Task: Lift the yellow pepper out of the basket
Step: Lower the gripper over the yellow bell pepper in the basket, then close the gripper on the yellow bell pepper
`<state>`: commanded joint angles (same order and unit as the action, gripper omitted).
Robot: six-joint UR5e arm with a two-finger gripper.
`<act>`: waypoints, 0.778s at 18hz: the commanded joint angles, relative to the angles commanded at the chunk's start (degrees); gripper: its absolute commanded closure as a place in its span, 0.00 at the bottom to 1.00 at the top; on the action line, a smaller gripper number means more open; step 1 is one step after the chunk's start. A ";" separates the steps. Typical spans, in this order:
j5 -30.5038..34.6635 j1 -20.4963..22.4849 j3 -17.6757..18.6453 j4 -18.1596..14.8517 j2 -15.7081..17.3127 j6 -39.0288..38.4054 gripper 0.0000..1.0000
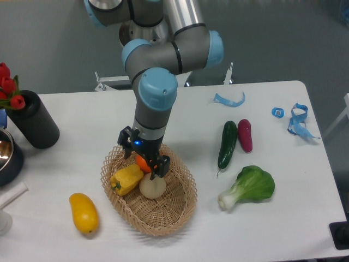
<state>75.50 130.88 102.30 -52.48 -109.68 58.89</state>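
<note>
The yellow pepper (126, 179) is lumpy with a short stem stub and lies in the left half of the oval wicker basket (177, 204). My gripper (142, 165) hangs over the basket's middle, just to the right of and above the pepper. Its jaws stand wide apart and hold nothing. A small orange fruit (143, 162) shows between the fingers, and a round beige ball (152, 188) lies just below them, beside the pepper. Whether a finger touches the pepper I cannot tell.
A smooth yellow mango-like fruit (84, 213) lies on the table left of the basket. A cucumber (227, 144), a purple vegetable (244, 135) and a bok choy (250, 186) lie to the right. A black cylinder with red tulips (31, 119) stands at far left.
</note>
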 joint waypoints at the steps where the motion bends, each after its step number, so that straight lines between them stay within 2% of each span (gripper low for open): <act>1: 0.00 -0.09 0.26 0.79 -0.62 -0.09 0.00; 7: -1.32 -0.09 0.88 2.20 -2.29 -1.15 0.00; 14: -1.32 -0.71 1.05 2.38 -3.44 -1.23 0.00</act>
<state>74.18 130.17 103.36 -50.10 -113.11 57.66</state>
